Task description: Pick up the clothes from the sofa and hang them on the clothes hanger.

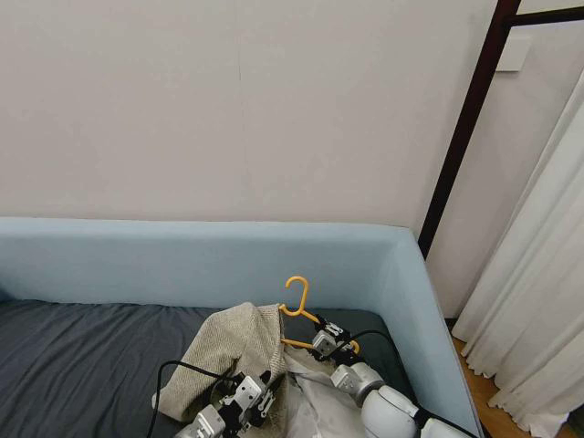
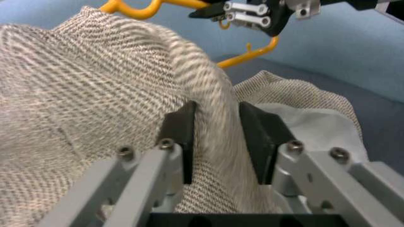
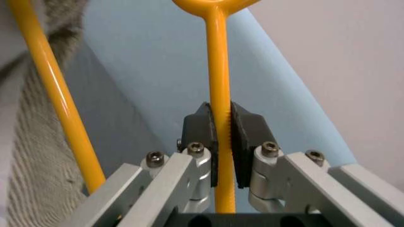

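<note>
Beige knit garment (image 1: 228,351) lies bunched on the dark seat of the pale blue sofa (image 1: 182,265), near the sofa's right end. One edge is draped over an orange hanger (image 3: 218,71). The left gripper (image 2: 215,127) is open around a raised fold of the knit between its black pads. The right gripper (image 3: 221,127), just beside it toward the backrest, is clamped tight on a straight bar of the hanger.
</note>
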Controlling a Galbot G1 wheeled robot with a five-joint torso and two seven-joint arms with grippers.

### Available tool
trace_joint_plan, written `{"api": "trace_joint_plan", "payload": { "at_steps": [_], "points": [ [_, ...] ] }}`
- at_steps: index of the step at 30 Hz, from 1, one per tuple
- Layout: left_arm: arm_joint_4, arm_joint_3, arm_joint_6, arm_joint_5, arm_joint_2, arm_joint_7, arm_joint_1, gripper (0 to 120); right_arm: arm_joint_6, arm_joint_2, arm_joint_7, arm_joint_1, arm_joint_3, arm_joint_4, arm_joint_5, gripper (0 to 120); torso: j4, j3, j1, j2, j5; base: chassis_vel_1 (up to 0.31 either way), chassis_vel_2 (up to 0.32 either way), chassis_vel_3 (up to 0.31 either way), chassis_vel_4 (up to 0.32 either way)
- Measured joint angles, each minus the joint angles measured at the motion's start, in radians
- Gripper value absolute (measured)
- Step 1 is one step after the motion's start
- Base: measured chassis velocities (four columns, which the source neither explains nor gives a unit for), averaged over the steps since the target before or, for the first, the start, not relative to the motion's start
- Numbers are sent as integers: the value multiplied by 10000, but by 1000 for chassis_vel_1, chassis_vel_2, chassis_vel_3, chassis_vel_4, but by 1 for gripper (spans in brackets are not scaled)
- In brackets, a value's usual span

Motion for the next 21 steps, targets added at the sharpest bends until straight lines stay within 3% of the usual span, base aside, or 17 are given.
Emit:
{"api": "trace_joint_plan", "payload": {
  "at_steps": [8, 11, 13, 17, 21],
  "points": [
    [-206, 393, -103, 641, 310, -218, 210, 63, 273, -264, -2, -503, 534, 103, -162, 5, -1, 0, 0, 0, 1, 0, 0, 0, 0],
    [-366, -72, -457, 715, 247, -208, 737, 77, 413, -272, 14, -570, 603, 115, -243, 5, 2, 0, 0, 0, -1, 0, 0, 0, 0],
    [-405, -229, -556, 716, 244, -198, 825, 81, 440, -272, 24, -586, 616, 115, -259, 5, 2, 0, 0, 0, 0, 0, 0, 0, 0],
    [-871, -1601, -1190, -329, 349, 54, 893, 98, 609, -280, 67, -685, 636, 116, -407, 5, 1, 0, 0, 0, -1, 0, 0, 0, 0],
    [-1070, -2505, -1469, -1647, 737, 262, 446, 100, 700, -215, 72, -614, 569, 98, -466, 5, -6, 1, 0, 0, -1, 0, 0, 0, 0]
  ]
}}
